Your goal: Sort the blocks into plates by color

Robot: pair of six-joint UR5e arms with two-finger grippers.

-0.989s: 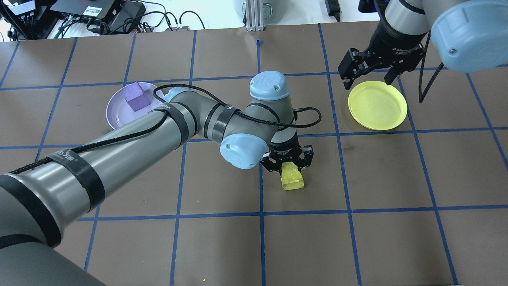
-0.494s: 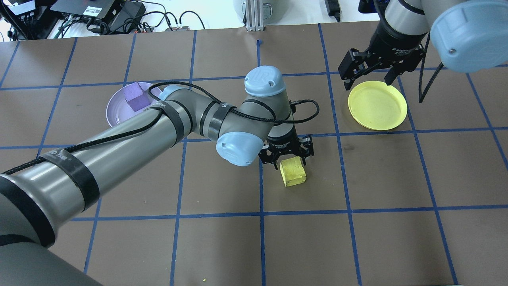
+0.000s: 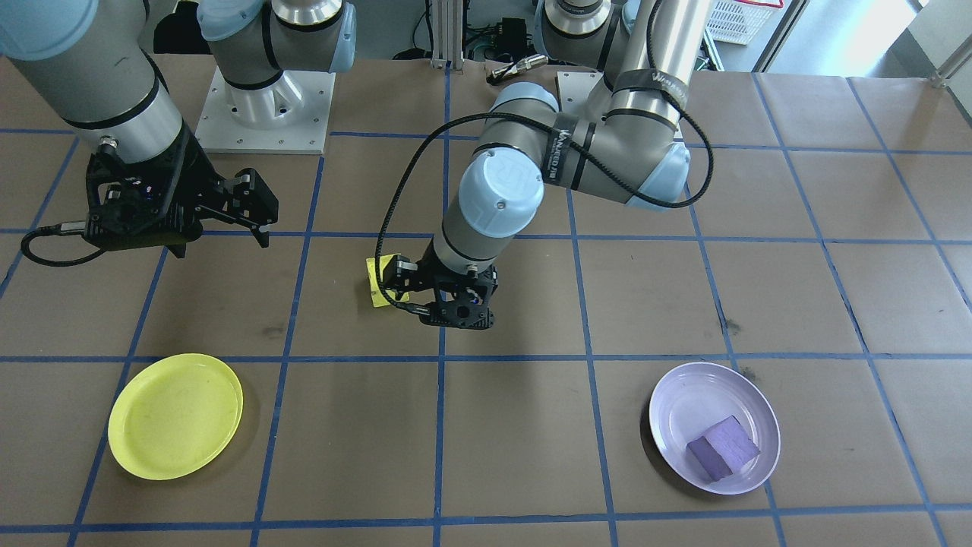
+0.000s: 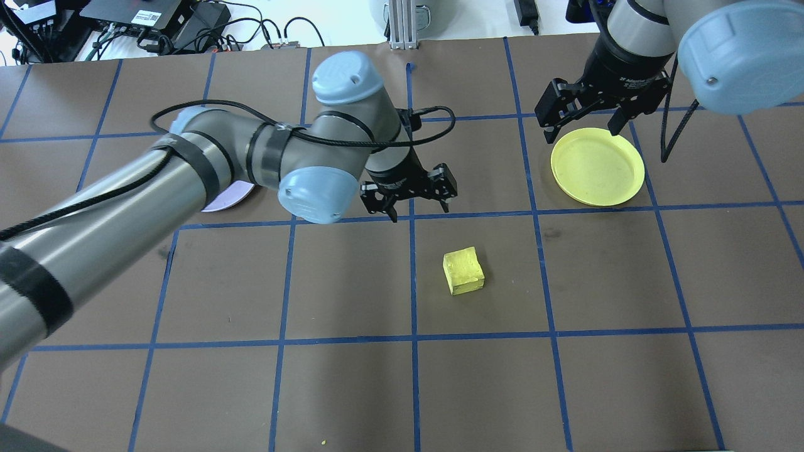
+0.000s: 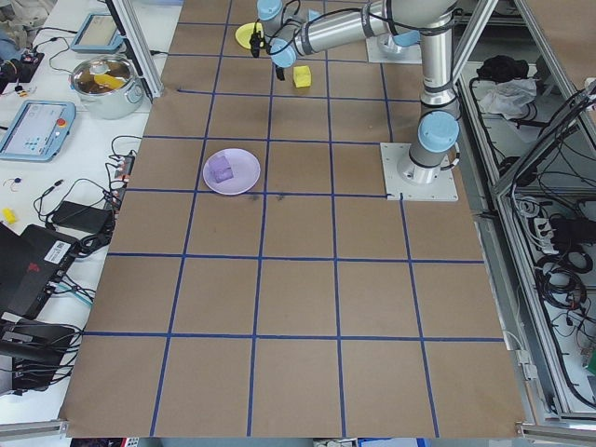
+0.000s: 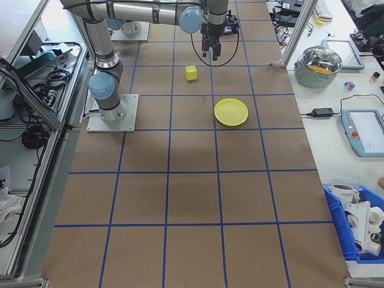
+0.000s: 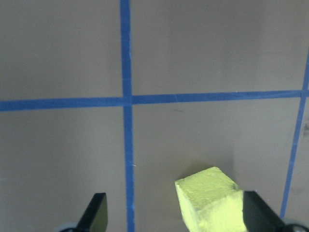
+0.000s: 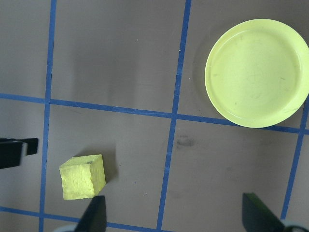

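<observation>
Left gripper (image 4: 408, 199): fingers spread wide, nothing between them, touching nothing. It hangs over the table beyond the yellow block (image 4: 463, 270), clear of it; in the left wrist view the block sits low between the two fingertips but well below them, on the paper.

Right gripper (image 4: 583, 122): also wide open and empty, high above the table between the yellow block and the yellow plate (image 4: 598, 166), touching neither.

Count: 2 blocks, 2 plates, 2 arms.
- yellow block – alone on the brown table cover, inside a taped grid square near the table's middle, between the two plates, well apart from both
- purple block (image 3: 723, 447) – lying in the lavender plate (image 3: 676, 395) (front view; the overhead view hides most of this plate behind the left arm)
- yellow plate – holds nothing

Orientation: yellow block is a cube, so no long axis; it rests flat on one face, edges turned slightly off the blue tape lines. Purple block likewise sits skewed to the grid
</observation>
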